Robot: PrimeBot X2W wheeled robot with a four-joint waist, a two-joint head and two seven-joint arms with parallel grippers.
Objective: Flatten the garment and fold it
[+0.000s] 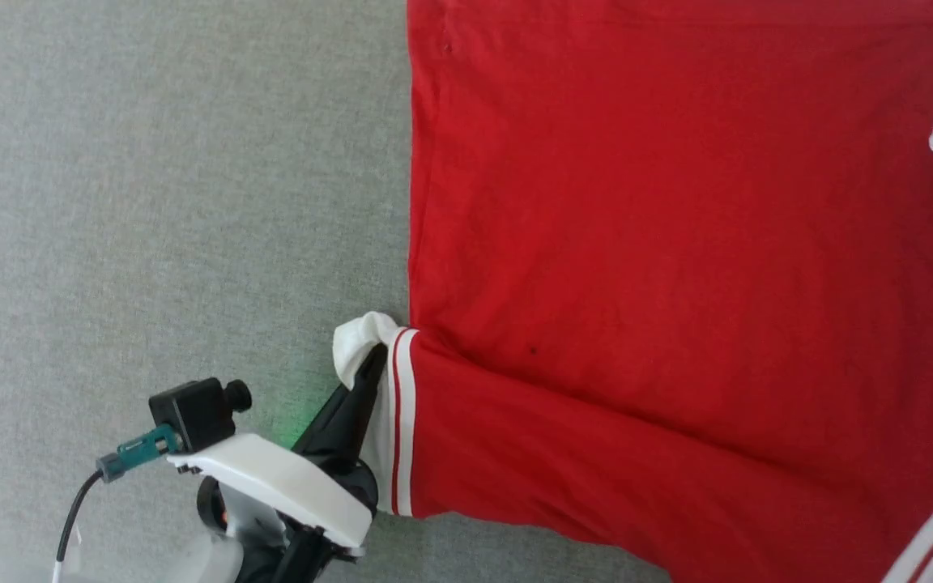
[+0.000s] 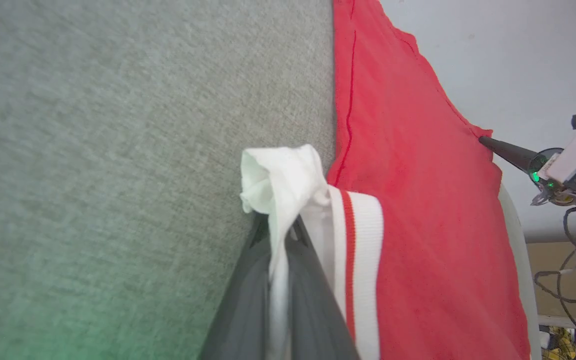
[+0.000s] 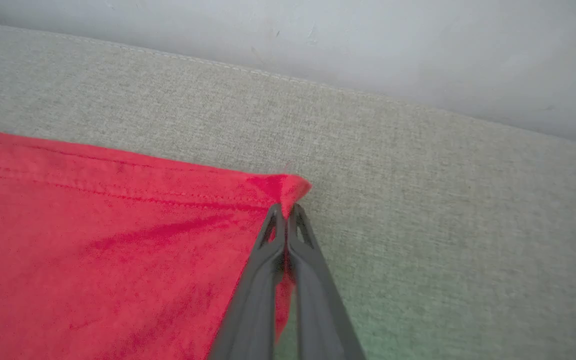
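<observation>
Lying spread over a grey woven upholstered surface (image 1: 151, 202), the bright red soft-fabric T-shirt (image 1: 677, 243) fills the centre and right of the head view. Its white short sleeve (image 1: 357, 336) and red-and-white striped trim (image 1: 402, 421) sit at lower centre.

At lower left of that view, your left gripper (image 1: 377, 360) is clenched on the bunched white sleeve. The left wrist view shows white cloth pinched between the two dark fingers (image 2: 248, 300).

Your right gripper (image 3: 285, 207) is clamped on the red hem corner (image 3: 290, 187), at the centre of the right wrist view. Only a small tip of fabric pokes past the fingers.

Here is what could go wrong, as a judgement. The right-hand hold looks shallow, so a firm pull may slip the corner free. The sleeve is gathered into a lump, so tension there may stretch it rather than smooth the body. A diagonal crease runs from the sleeve toward the lower right. Uneven pulling from the two holds could deepen it or drag the whole shirt sideways.
</observation>
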